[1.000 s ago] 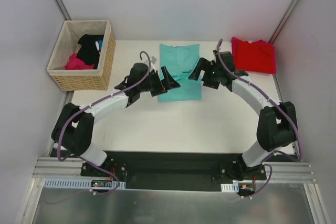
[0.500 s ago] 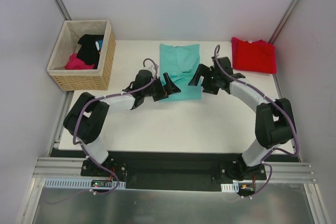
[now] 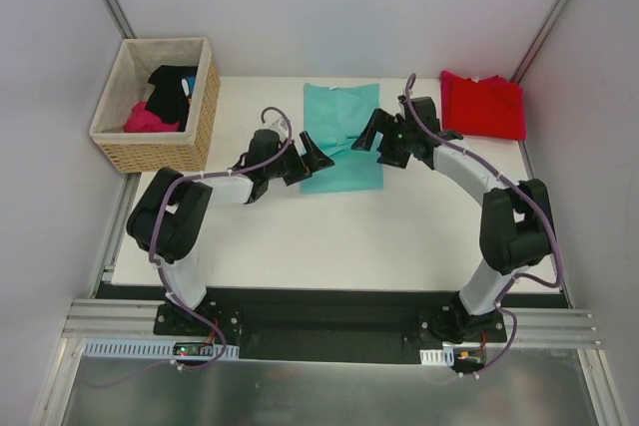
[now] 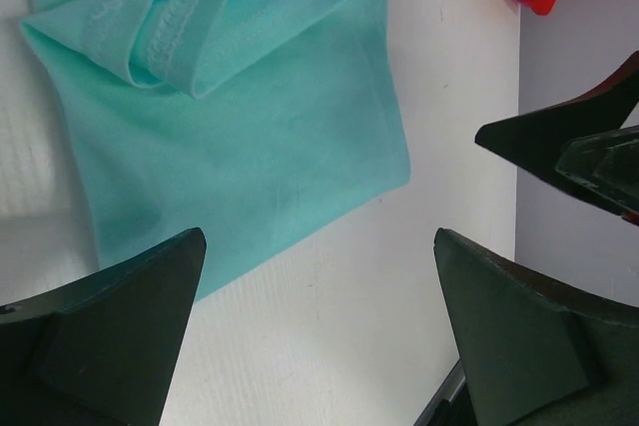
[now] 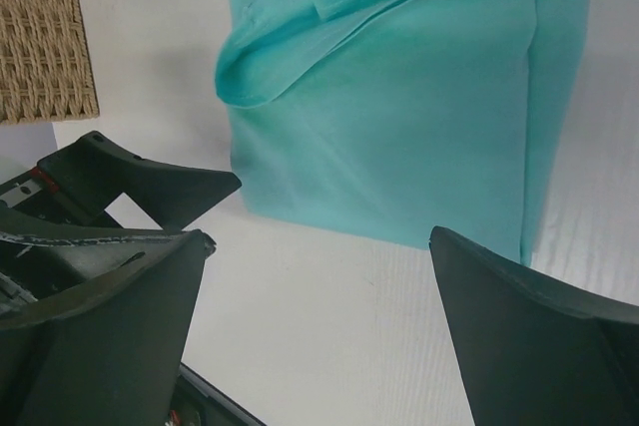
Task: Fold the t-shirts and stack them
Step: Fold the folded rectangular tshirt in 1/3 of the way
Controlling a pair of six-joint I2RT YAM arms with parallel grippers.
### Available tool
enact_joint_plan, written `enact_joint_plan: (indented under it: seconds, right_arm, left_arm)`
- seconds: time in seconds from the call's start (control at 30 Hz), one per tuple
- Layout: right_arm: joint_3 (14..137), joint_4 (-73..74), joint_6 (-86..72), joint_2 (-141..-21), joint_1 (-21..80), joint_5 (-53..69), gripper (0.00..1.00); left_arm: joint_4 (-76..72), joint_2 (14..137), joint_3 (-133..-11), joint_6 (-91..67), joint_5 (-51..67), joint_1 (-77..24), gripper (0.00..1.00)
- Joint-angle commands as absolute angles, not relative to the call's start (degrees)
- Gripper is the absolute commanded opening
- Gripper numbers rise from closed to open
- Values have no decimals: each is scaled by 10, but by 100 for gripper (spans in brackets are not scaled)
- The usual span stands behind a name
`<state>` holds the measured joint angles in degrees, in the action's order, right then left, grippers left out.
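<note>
Risk: the part-folded teal mint-green cotton t-shirt [image 3: 341, 137], lying at centre top of the white table [image 3: 349, 231], carries a loose turned-over layer across its middle. A pinch that takes only the top ply would likely drag the fold open rather than lift the stack. A pinch too shallow at the lower edge could close on bare table and slip off. The two arms converge on the same garment, and the left wrist view shows the other arm's black finger at right of frame, so a clash is possible if both close inward. The bright red cotton t-shirt [image 3: 485, 107] sits folded at the table's upper right corner, well apart. Left gripper [image 3: 312, 157]: fingers spread wide over the shirt's lower left, nothing held. Right gripper [image 3: 375, 135]: fingers spread wide at the shirt's right side, nothing held. Tip contact with cloth: cannot tell.
</note>
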<state>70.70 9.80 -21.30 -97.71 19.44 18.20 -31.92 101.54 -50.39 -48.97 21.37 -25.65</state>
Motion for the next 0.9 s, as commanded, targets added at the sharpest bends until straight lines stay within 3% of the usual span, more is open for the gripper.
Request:
enact_joint_plan:
  seconds: [0.0, 0.3, 0.6, 0.87]
  right_arm:
    - [694, 35, -247, -993, 202, 225, 100]
    - [650, -172, -363, -1065, 209, 386, 100]
    - [576, -540, -574, -1170, 213, 468, 100]
    - [525, -571, -572, -1166, 198, 464, 100]
  left_arm:
    - [-352, 985, -515, -478, 227, -231, 99]
    - [-401, 984, -522, -510, 264, -192, 99]
    - [-404, 981, -540, -520, 288, -185, 99]
    - [-412, 985, -543, -529, 298, -184, 99]
